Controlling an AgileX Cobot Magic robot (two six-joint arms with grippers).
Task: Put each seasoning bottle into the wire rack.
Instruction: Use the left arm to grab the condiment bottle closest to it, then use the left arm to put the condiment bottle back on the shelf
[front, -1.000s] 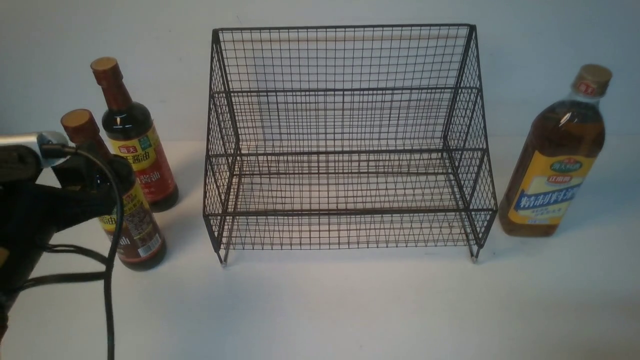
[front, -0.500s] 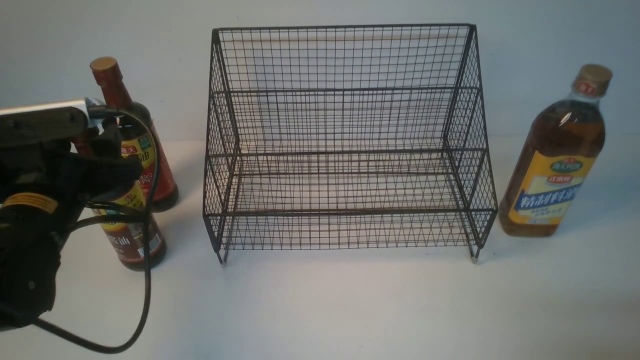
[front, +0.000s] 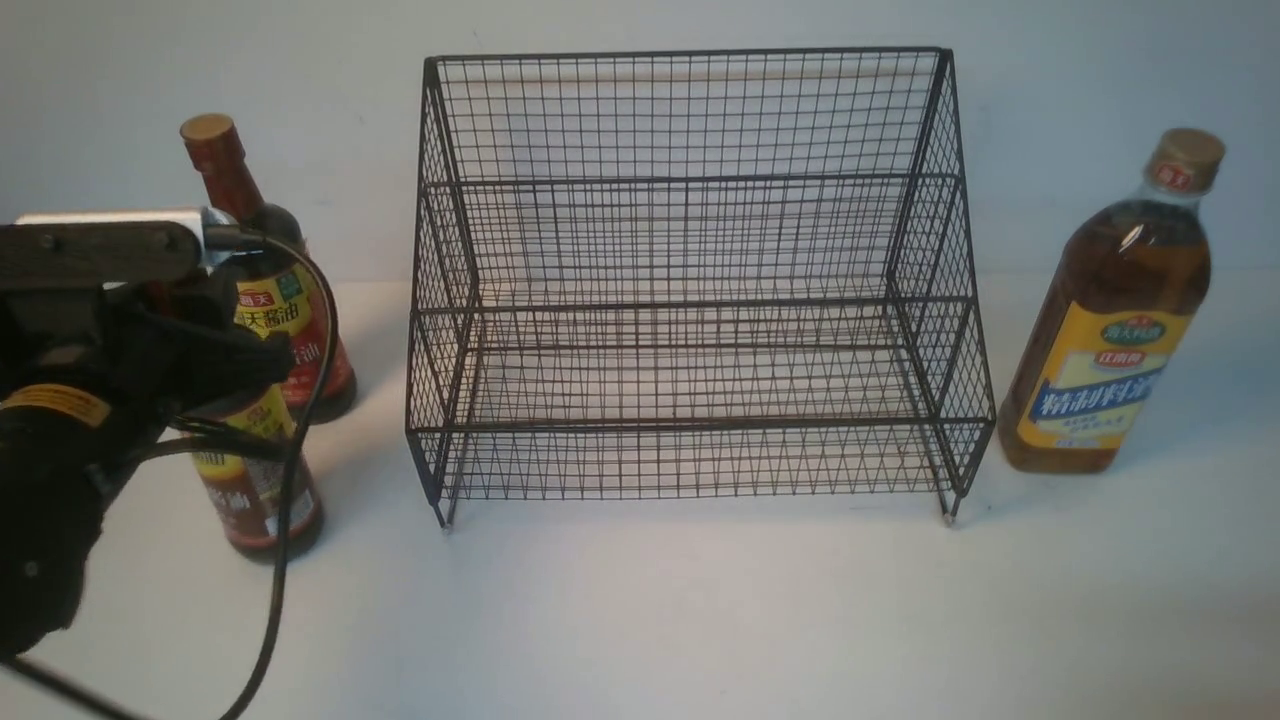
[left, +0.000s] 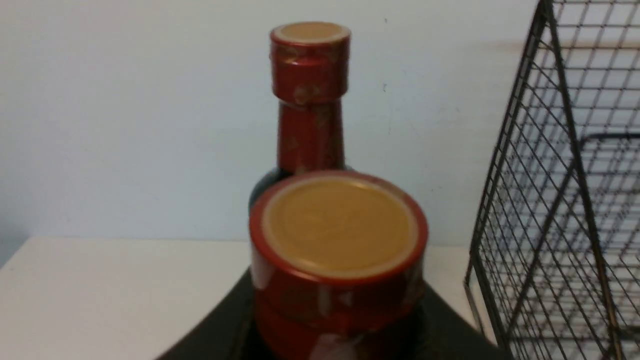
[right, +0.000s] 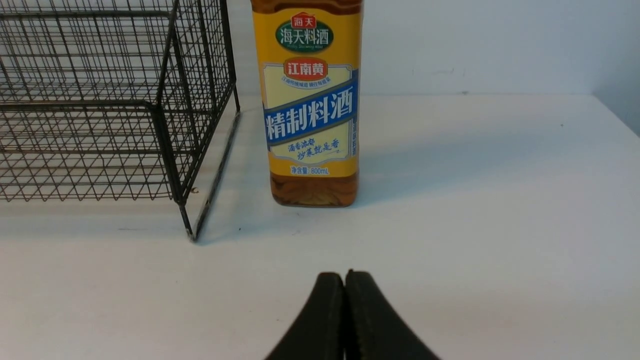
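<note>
Seasoning bottles, three of them, stand upright on a white table (front: 700, 620), and none is in the wire rack (front: 680, 425) yet. My left gripper (front: 230, 365) is around the red neck of the nearer soy-sauce bottle (front: 255, 490), one dark jaw on each side just under the tan cap. I judge the neck the best hold: it is the slimmest part, and it leaves the body free to go down into the rack. The jaws look close against the neck, and they are clamped on it. The bottle's base appears to rest on the table.

Just beyond this gripper, close behind the first bottle, stands the second soy-sauce bottle (front: 275, 310), so a straight lift seems safer than a sideways pull. The rack sits near this gripper, on the side toward my other arm.

My right gripper (right: 345, 300) is closed on nothing, low over the table. Ahead of it, apart, stands the amber bottle (right: 312, 100), just beside the rack's end wall.
</note>
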